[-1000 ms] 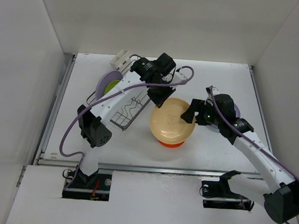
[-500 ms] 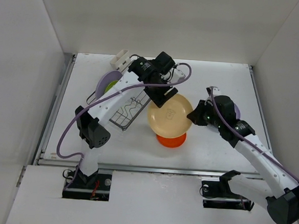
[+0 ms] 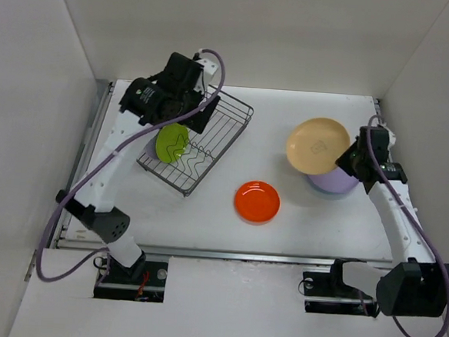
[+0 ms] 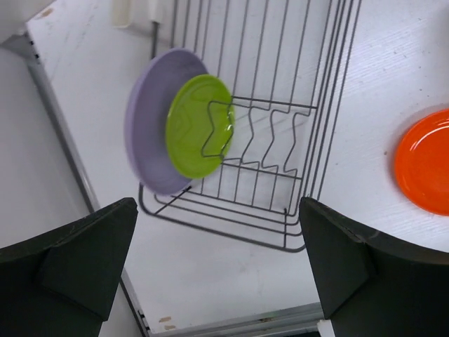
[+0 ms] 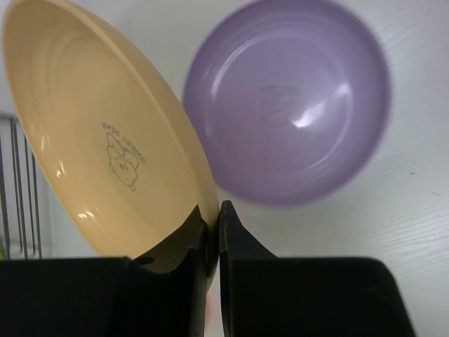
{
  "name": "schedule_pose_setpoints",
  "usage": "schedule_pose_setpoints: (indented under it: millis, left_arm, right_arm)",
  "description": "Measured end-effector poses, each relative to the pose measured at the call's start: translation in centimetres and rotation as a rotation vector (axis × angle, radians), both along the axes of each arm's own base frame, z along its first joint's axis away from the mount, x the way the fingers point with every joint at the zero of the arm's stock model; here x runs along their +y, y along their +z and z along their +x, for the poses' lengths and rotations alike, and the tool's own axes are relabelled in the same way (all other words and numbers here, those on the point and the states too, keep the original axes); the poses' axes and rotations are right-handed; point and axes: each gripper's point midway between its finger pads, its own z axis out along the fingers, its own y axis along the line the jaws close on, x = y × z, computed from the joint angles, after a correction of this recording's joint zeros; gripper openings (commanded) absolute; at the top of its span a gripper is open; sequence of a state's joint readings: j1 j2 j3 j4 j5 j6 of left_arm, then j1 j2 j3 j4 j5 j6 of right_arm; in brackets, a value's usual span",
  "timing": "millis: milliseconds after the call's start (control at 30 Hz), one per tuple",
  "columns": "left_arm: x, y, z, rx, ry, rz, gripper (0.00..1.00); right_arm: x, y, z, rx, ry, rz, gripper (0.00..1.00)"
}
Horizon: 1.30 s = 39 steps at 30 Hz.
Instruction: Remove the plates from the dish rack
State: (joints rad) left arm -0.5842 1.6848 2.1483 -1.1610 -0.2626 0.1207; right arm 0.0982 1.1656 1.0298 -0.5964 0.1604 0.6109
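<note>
Dish rack [image 3: 211, 133] rests on the surface [image 3: 321, 221], we note from above; an orange plate [image 3: 257, 201] lies flat to its right, a cream plate [image 3: 317, 145] well right. Left wrist: the left pincer [image 4: 216, 210] gapes wide, empty, over the rack, where a green plate [image 4: 186, 126] and a purple plate [image 4: 144, 133] stand upright. Right wrist: we find the right pincer [image 5: 212, 214] clamped on the cream plate's rim.

L arm reaches far fwd, wrist facing down; left gripper [image 4: 217, 205] fingers spread wide. R arm extended fwd-right; right gripper [image 5: 213, 221] pinched tight on cream plate [image 5: 105, 140] rim.
</note>
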Motion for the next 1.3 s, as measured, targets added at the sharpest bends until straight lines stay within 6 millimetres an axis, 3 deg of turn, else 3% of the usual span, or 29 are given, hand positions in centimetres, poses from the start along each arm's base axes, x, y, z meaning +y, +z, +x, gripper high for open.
schedule_pose_setpoints:
  millis: [133, 267, 433, 633, 767, 800, 900, 1133, 1233, 1267, 1300]
  left_arm:
    - [3.3, 1.7, -2.5, -0.05, 0.044, -0.023, 1.0]
    - [5.1, -0.6, -3.5, -0.001, 0.074, 0.012, 1.0]
    - [5.9, -5.0, -3.3, 0.116, 0.09, 0.08, 1.0]
    - [5.5, -5.7, -3.1, 0.133, 0.073, 0.077, 1.0]
    - [5.1, -5.7, -3.0, 0.131, 0.06, 0.065, 1.0]
    - [5.0, -5.7, -3.0, 0.132, 0.057, 0.062, 1.0]
    - [4.7, -5.8, -3.1, 0.138, 0.045, 0.047, 1.0]
    - [4.1, -5.9, -3.2, 0.149, 0.02, 0.025, 1.0]
    - [4.1, -5.9, -3.1, 0.149, 0.011, 0.033, 1.0]
    - [4.2, -6.0, -3.1, 0.151, 0.009, 0.04, 1.0]
    - [4.2, -6.1, -3.0, 0.152, 0.011, 0.048, 1.0]
  right_arm:
    - [-6.1, -0.3, -0.3, -0.001, -0.223, 0.043, 0.0]
    - [-9.7, -2.3, -1.7, 0.033, -0.364, 0.088, 0.0]
    - [-10.9, -5.4, -2.7, 0.1, -0.416, 0.154, 0.0]
    - [-10.5, -7.7, -1.1, 0.123, -0.373, 0.236, 0.02]
    - [-9.9, -9.7, -0.5, 0.174, -0.33, 0.273, 0.42]
    - [-9.8, -10.0, -0.6, 0.185, -0.317, 0.271, 0.64]
    - [-9.7, -9.8, -0.9, 0.185, -0.296, 0.253, 0.83]
    - [-10.3, -6.0, -2.3, 0.097, -0.303, 0.172, 0.84]
    - [-10.4, -4.4, -2.7, 0.049, -0.302, 0.145, 0.72]
    - [-10.4, -3.9, -2.8, 0.032, -0.298, 0.136, 0.59]
    - [-10.3, -3.6, -2.6, 0.017, -0.286, 0.129, 0.53]
